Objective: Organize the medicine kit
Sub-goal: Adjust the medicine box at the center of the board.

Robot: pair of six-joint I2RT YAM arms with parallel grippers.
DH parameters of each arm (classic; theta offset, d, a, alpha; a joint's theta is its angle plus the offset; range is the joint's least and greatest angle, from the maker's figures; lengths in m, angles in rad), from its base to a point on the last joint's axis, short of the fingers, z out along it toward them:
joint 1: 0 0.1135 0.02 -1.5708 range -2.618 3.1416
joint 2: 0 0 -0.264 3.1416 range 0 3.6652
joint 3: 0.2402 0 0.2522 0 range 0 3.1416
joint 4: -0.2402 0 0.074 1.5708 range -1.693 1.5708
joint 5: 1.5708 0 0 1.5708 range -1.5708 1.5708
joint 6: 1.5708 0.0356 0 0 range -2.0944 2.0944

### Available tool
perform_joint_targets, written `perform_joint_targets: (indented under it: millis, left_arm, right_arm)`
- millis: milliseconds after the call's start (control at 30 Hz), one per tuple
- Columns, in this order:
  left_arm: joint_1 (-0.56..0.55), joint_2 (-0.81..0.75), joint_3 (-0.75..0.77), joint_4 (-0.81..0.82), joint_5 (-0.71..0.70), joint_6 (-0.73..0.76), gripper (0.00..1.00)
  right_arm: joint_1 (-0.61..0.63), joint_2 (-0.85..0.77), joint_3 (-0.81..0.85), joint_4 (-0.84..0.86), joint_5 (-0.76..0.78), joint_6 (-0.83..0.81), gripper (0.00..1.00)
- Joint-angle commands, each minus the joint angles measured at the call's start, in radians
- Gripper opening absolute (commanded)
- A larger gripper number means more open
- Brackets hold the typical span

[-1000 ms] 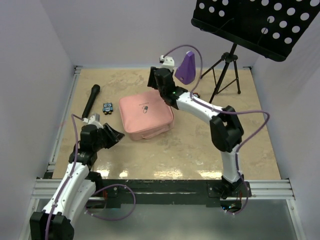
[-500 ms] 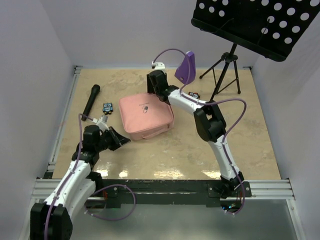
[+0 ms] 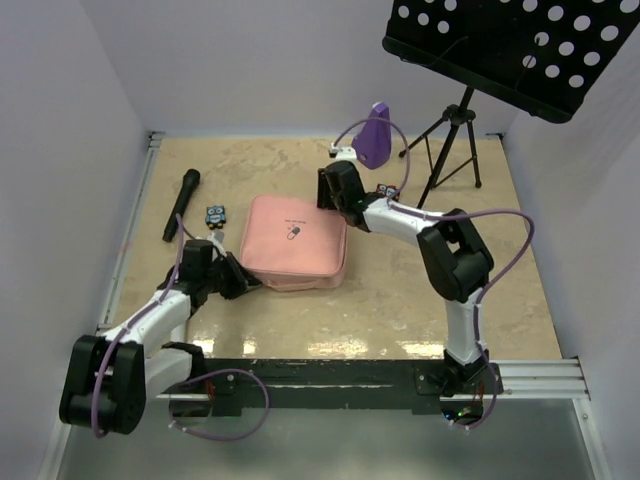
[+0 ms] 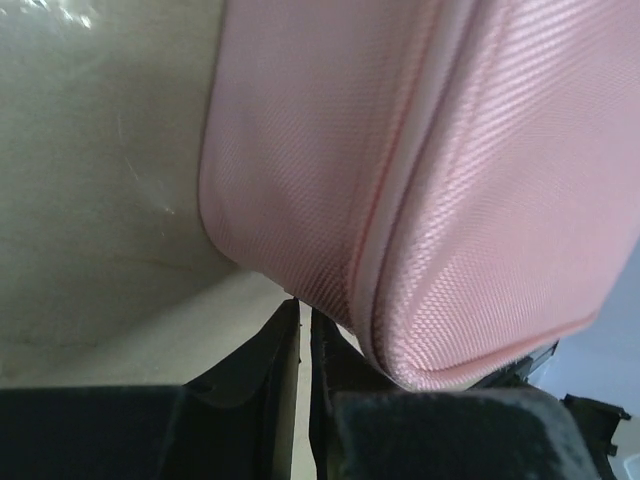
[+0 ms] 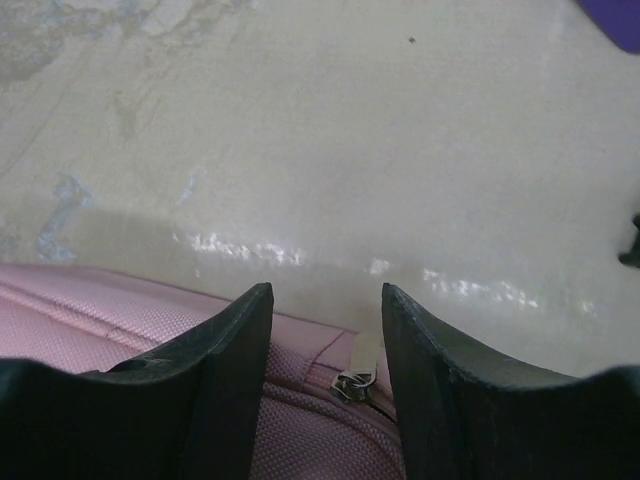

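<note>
Centrally on the tan table [image 3: 400,290] lies the closed pink medicine kit [image 3: 293,243]. Right gripper [image 5: 325,295] hovers at its one-o'clock corner — fingers spread apart. Left gripper [image 4: 303,315] sits at the seven-o'clock corner — fingers pressed almost together. A small zipper pull [image 5: 352,384] shows between the right fingers.

Woven matt pink cloth of the medicine kit [image 4: 480,200]; glossy, smooth, stone-look tabletop [image 5: 400,150].

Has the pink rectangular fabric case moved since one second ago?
Yes: the pink case turned clockwise in the top view, now squarer to the far edge of the table.
</note>
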Motion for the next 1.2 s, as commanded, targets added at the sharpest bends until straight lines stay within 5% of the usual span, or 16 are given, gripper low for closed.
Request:
perform_joint_targets:
  millis: [0, 367, 833, 1167]
  left_arm:
    - [-0.003, 0.113, 0.135, 0.124, -0.044, 0.014, 0.16]
    - [-0.003, 0.338, 0.342, 0.222, 0.007, 0.020, 0.24]
    - [-0.034, 0.641, 0.610, 0.407, 0.136, -0.034, 0.27]
    - [0.012, 0.482, 0.686, 0.221, -0.010, 0.097, 0.39]
  right_arm:
    - [0.030, -0.111, -0.203, -0.062, -0.106, 0.045, 0.52]
    - [0.125, -0.359, -0.501, 0.001, -0.132, 0.108, 0.54]
    - [0.218, -0.517, -0.589, -0.016, -0.153, 0.172, 0.56]
    - [0.163, -0.701, -0.524, -0.134, -0.008, 0.138, 0.66]
